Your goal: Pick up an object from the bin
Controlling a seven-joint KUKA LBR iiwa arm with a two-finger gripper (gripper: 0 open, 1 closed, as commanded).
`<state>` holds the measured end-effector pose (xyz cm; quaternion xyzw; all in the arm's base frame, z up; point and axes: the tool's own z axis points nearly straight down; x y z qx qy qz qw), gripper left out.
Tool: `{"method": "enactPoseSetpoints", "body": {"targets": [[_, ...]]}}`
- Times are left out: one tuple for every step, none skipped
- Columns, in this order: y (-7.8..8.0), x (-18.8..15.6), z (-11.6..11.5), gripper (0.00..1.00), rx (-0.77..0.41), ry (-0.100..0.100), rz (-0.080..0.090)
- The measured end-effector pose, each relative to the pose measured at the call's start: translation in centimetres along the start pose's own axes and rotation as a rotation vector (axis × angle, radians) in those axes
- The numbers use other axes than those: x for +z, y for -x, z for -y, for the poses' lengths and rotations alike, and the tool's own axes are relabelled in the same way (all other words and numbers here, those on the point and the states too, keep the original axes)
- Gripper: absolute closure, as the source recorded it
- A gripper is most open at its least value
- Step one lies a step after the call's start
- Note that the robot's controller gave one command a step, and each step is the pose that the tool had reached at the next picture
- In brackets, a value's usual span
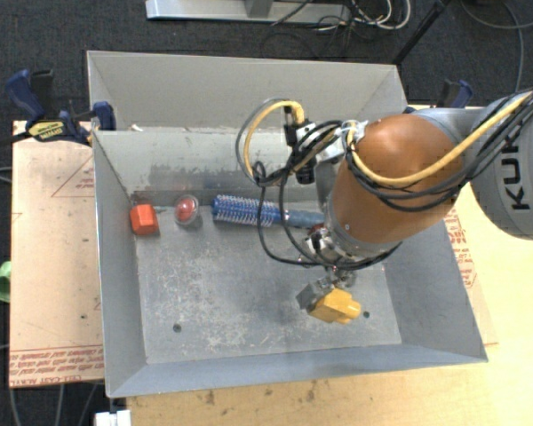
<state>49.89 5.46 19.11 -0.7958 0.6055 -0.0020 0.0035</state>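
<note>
Leftward lie an orange plastic block (143, 220), a red ball (186, 209) and a blue bristled brush (247, 210); the gripper (323, 301) hangs at a yellow plastic block (338, 309), its grip unclear.

A robotics lab: an industrial arm (508, 193) is hanging over a metal bin (204, 96), cables (373, 5) trailing beyond its far edge.

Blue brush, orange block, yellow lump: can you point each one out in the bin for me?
blue brush (240, 209), camera view, middle of its bristled head.
orange block (143, 220), camera view, its top face.
yellow lump (338, 309), camera view, middle of its top side.
</note>
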Motion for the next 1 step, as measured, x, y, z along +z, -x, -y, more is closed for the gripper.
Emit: {"method": "enactPoseSetpoints", "body": {"targets": [[1.16,-12.09,0.36,1.00,-0.023,-0.002,0.000]]}}
